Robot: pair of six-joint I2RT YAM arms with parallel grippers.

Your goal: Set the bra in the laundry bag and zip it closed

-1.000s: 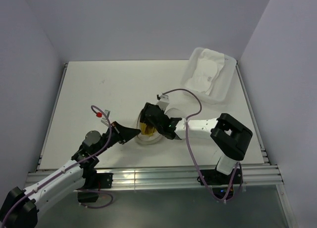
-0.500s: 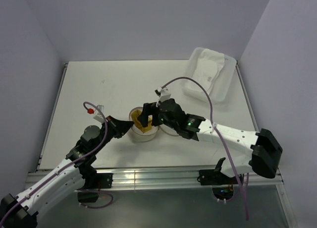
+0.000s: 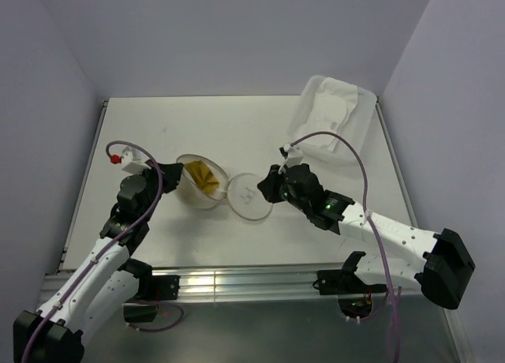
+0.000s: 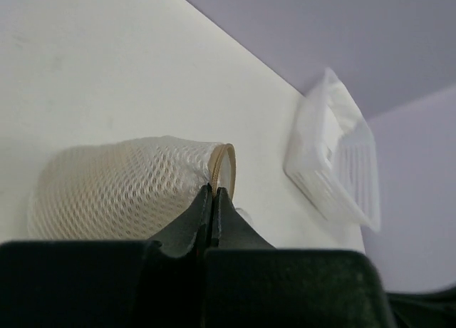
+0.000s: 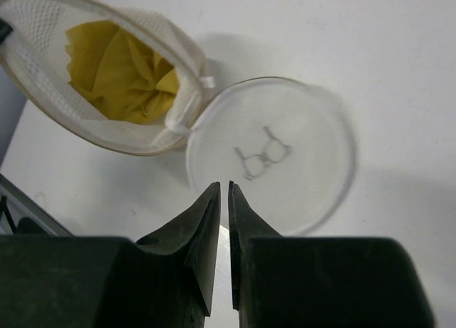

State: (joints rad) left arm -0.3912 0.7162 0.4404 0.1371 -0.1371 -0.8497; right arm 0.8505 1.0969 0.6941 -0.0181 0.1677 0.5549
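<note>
My left gripper has its jaws pressed together, pinching the bag at its brownish rim, at the bag's 9 o'clock in the top view. My right gripper shows only a thin slit between its jaws. They hang above the edge of the lid, and they do not nip it.

The bag is upright but tilted, near the middle of the table with its mouth open. The yellow bra is bunched inside. The round lid sticks out from the rim at the bag's 4 o'clock, unzipped but joined to it at one side, its black mark facing up.

Well apart, at 1 o'clock in the far corner, the tray holds a white cloth.
</note>
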